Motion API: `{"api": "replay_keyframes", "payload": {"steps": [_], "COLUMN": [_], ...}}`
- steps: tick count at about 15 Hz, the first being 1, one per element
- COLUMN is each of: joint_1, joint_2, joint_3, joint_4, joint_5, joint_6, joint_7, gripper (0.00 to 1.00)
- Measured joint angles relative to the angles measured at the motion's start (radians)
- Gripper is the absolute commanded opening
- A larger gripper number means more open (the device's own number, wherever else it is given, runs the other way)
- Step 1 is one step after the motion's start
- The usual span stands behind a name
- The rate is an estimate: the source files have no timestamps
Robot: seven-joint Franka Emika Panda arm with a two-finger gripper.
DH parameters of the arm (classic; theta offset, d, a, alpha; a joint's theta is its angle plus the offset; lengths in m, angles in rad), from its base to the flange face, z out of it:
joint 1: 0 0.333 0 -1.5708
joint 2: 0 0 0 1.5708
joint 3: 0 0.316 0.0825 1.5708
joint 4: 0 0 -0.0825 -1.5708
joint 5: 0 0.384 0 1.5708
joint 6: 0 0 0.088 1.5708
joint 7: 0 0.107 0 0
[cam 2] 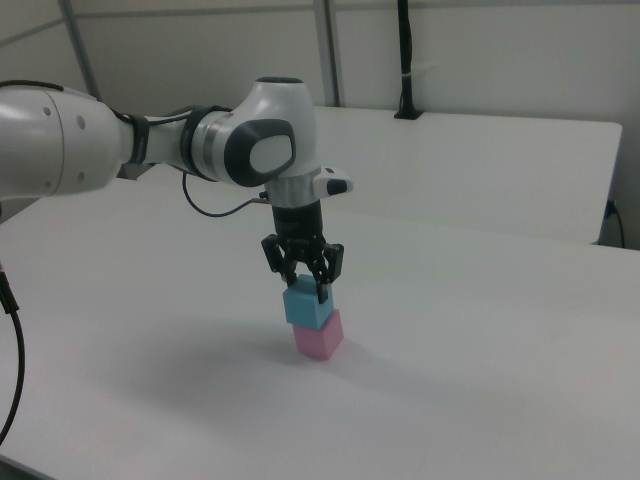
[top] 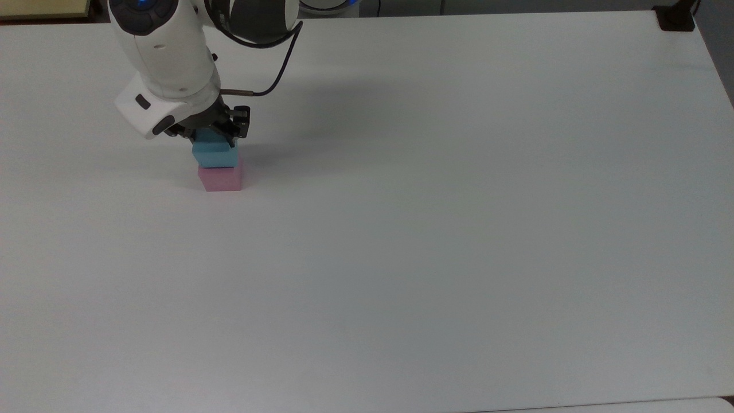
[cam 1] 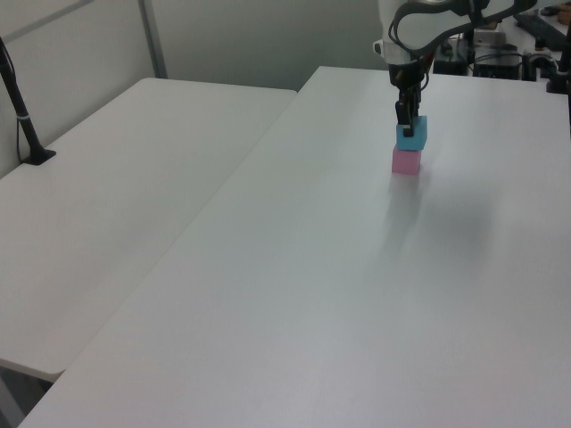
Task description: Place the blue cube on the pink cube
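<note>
The blue cube [top: 214, 155] [cam 1: 411, 135] [cam 2: 305, 305] rests on top of the pink cube [top: 221, 179] [cam 1: 406, 162] [cam 2: 320, 340], which stands on the white table [top: 401, 229] in the top view's upper left. The blue cube sits slightly off-centre and turned on the pink one. My gripper [top: 213, 135] [cam 1: 409, 125] [cam 2: 307, 282] points straight down from above, its black fingers shut on the blue cube's upper part. The black gripper hides part of the cube's top face in the top view.
A second white table [cam 1: 107, 196] adjoins on the left view's left, carrying a black clamped post [cam 1: 22, 116] [cam 2: 405, 60]. A black object [top: 675, 17] sits at the top view's upper right corner. A black cable [top: 275, 74] loops from the wrist.
</note>
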Motion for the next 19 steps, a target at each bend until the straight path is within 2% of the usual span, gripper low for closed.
{"api": "replay_keyframes", "payload": {"steps": [3,4,5,6,10,13,17,19], "joint_1": [0.000,0.000,0.000,0.000,0.002,0.020,0.078,0.077], "joint_2": [0.001,0.001,0.001,0.001,0.000,-0.019,-0.132,-0.229], "joint_3": [-0.014,-0.019,-0.024,-0.027,-0.028,-0.028,-0.017,0.029], "joint_4": [-0.022,-0.023,-0.023,-0.023,-0.024,-0.017,0.003,0.006], "joint_5": [0.025,0.026,0.026,0.027,0.028,0.029,0.007,-0.039], "joint_6": [0.065,0.069,0.070,0.070,0.070,0.055,-0.092,-0.210], "joint_7": [0.000,0.000,0.000,0.000,0.020,0.126,0.245,0.263], "gripper": [0.12,0.17,0.53,1.00,1.00,1.00,1.00,1.00]}}
